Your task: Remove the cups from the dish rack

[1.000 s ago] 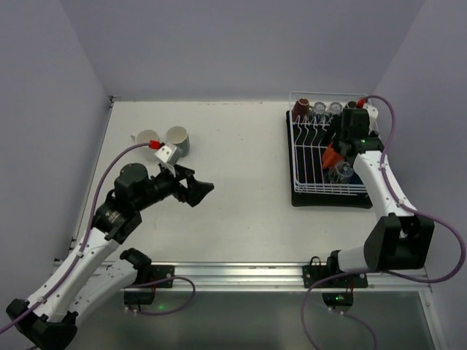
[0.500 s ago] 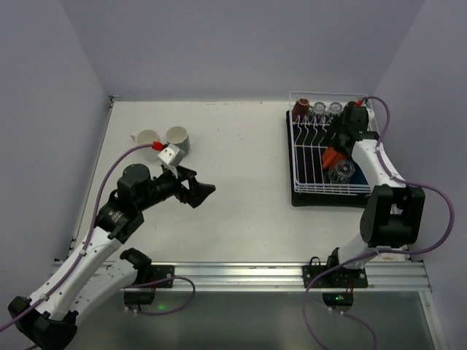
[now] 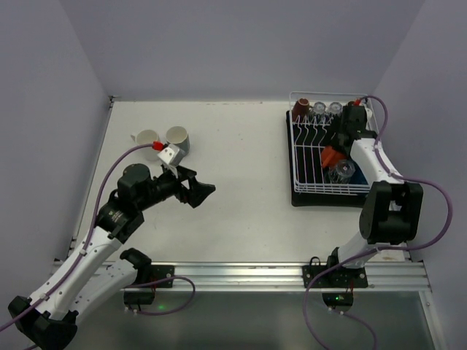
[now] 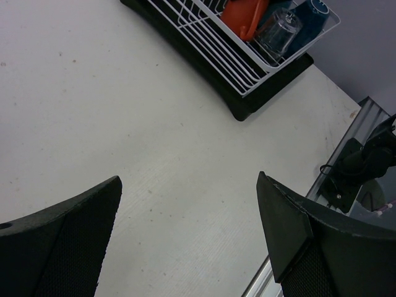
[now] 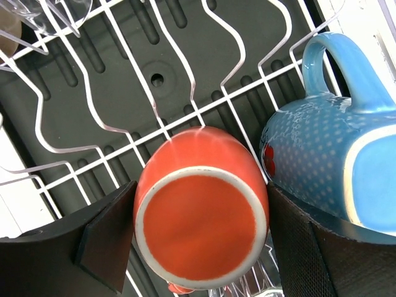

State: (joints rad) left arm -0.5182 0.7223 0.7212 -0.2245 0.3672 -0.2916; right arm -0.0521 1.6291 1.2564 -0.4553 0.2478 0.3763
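Orange cup (image 5: 201, 210), 1, tight in right hand (image 5: 201, 226); 2 cups (image 3: 148, 137) (image 3: 178, 138) on table (image 3: 241, 168); left hand (image 4: 189, 229) wide, empty.

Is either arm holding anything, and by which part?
The right gripper clamps the orange cup by its sides near the upturned base, in the dish rack. The left gripper holds nothing.

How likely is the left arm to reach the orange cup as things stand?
Probably not: the left gripper hangs open over the table, well apart from the dish rack, and the right gripper clasps the orange cup.
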